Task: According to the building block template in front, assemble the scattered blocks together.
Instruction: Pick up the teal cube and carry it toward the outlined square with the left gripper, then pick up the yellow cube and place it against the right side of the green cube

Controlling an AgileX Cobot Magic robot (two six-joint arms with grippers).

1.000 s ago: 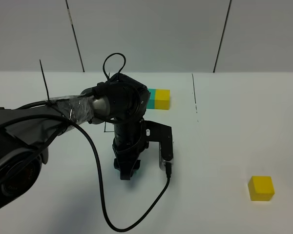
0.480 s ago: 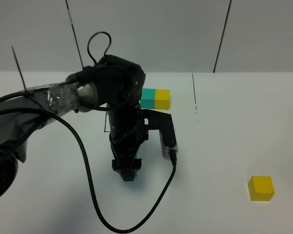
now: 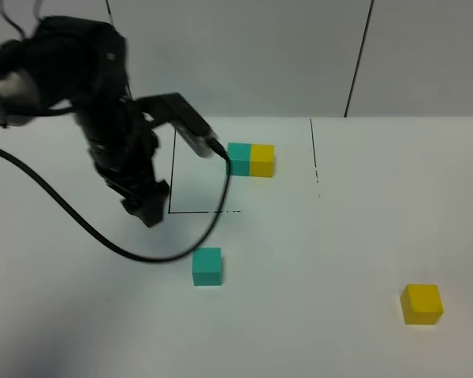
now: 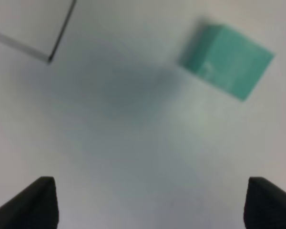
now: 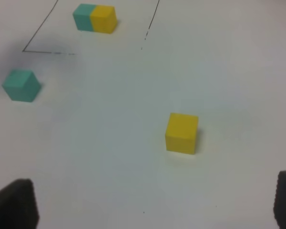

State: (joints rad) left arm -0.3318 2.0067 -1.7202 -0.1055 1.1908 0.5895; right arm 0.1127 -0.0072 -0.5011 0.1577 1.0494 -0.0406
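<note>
Teal cube [image 3: 207, 266] sits alone — L fingers [image 4: 38, 205] wide apart, empty.

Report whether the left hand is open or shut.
Open: the left hand shows black fingertips wide apart, nothing between them; the teal matte cube lies free.

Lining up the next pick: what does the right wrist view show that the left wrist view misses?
Only right wrist: the loose yellow cube, the teal-yellow template bar and the right gripper, open. Only left wrist: the left gripper, spread wide and holding nothing. Both: the loose teal cube and a corner of the black drawn outline.
</note>
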